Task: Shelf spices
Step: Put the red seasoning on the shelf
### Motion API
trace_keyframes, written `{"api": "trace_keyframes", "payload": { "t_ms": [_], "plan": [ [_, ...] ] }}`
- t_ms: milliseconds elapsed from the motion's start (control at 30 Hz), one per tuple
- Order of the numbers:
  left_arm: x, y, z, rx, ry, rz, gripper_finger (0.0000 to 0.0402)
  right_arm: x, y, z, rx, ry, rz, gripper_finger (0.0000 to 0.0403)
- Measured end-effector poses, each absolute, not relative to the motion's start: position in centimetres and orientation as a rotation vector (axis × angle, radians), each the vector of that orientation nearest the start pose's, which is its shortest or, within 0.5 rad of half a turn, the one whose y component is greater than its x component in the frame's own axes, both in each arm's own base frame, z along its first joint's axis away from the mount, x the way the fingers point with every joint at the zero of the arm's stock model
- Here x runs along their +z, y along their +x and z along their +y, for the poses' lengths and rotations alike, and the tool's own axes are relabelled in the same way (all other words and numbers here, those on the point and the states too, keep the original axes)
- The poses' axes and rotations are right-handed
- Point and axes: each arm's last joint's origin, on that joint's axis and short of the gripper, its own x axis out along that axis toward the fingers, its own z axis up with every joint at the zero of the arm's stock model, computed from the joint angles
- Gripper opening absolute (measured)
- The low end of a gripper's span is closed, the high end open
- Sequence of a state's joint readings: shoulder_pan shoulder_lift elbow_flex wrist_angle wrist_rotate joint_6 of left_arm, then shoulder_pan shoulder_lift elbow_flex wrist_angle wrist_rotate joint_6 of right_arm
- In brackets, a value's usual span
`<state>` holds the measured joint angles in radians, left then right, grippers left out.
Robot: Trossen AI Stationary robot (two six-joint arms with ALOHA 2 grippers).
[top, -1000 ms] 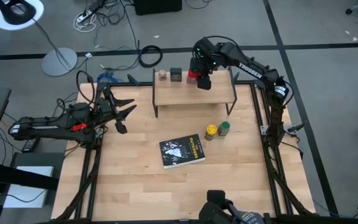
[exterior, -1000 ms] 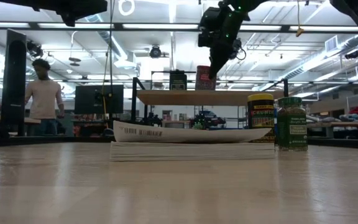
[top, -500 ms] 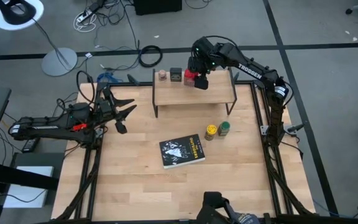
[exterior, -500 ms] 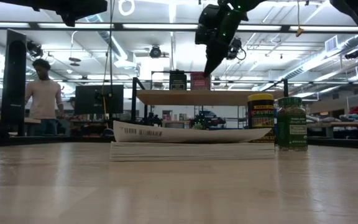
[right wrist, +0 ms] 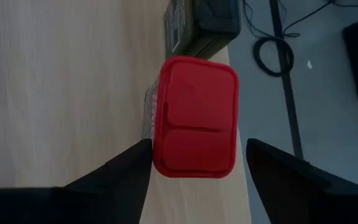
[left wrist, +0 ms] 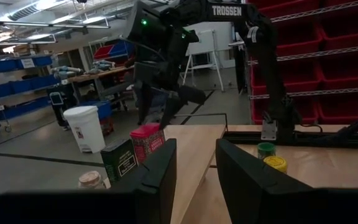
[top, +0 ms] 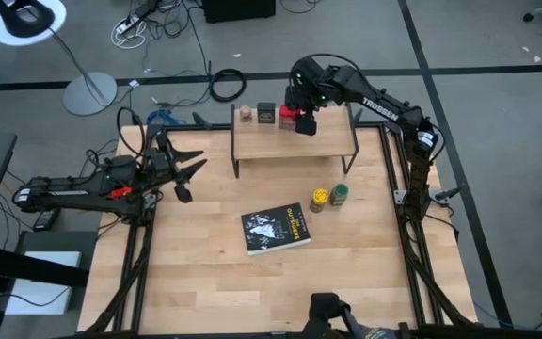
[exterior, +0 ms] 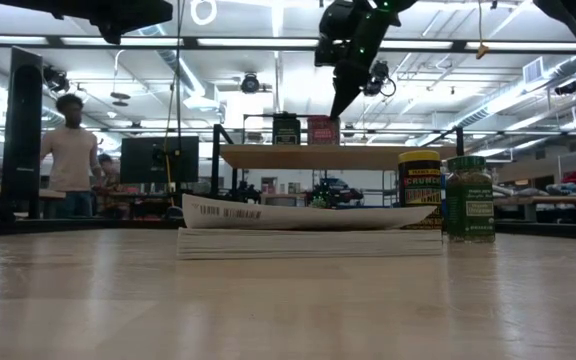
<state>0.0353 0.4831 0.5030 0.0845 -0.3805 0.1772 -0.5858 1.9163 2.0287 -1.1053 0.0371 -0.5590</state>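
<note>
The red tin [top: 288, 115] stands upright on the shelf [top: 294, 141], beside the dark green-black tin [top: 267, 114] and the pale little jar [top: 246, 114]. My right gripper [exterior: 340, 105] is open and hovers just above the red tin [exterior: 322, 130]. In the right wrist view its fingers stand either side of the tin's lid [right wrist: 197, 118] without touching it. The yellow-topped jar [top: 319, 198] and the green-topped jar [top: 340, 194] stand on the table in front of the shelf's right end. My left gripper [top: 188, 169] waits, open, over the table's left part.
A flat black book [top: 276, 228] lies on the table, nearer than the shelf and left of the two jars. The shelf's right half [top: 332, 137] is bare. People stand in the room beyond the table [exterior: 68, 150].
My right gripper carried the red tin a little toward the shelf's left end. It set the tin down next to the dark tin, let go and rose a little. The tin now stands upright on the plank.
</note>
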Motion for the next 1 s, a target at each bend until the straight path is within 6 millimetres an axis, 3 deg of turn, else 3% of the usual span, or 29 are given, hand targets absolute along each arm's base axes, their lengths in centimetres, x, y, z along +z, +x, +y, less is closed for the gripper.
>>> {"api": "trace_keyframes", "payload": {
  "t_ms": [200,400,500,600,767,1000],
  "plan": [
    [30.1,12.4,1.5,0.423,0.161,-0.064,0.0117,36.2,34.2,-20.5,-0.238,-0.265,1.058,0.0252],
    [30.1,12.4,1.5,0.424,0.182,-0.059,0.0117,36.3,35.9,-17.6,-0.156,-0.333,1.027,0.0235],
    [30.1,12.4,1.5,0.424,0.183,-0.059,0.0117,36.3,36.7,-16.1,-0.105,-0.38,1.016,0.0208],
    [30.1,12.4,1.5,0.424,0.183,-0.058,0.0117,36.2,36.9,-15.3,-0.084,-0.418,1.036,0.015],
    [30.1,12.4,1.5,0.424,0.183,-0.057,0.0117,35.2,36.2,-16.1,-0.109,-0.409,1.127,0.0017],
    [30.1,12.4,1.5,0.423,0.182,-0.058,0.0117,32.8,34.8,-19.0,-0.223,-0.339,1.228,0.0003]
  ]
}}
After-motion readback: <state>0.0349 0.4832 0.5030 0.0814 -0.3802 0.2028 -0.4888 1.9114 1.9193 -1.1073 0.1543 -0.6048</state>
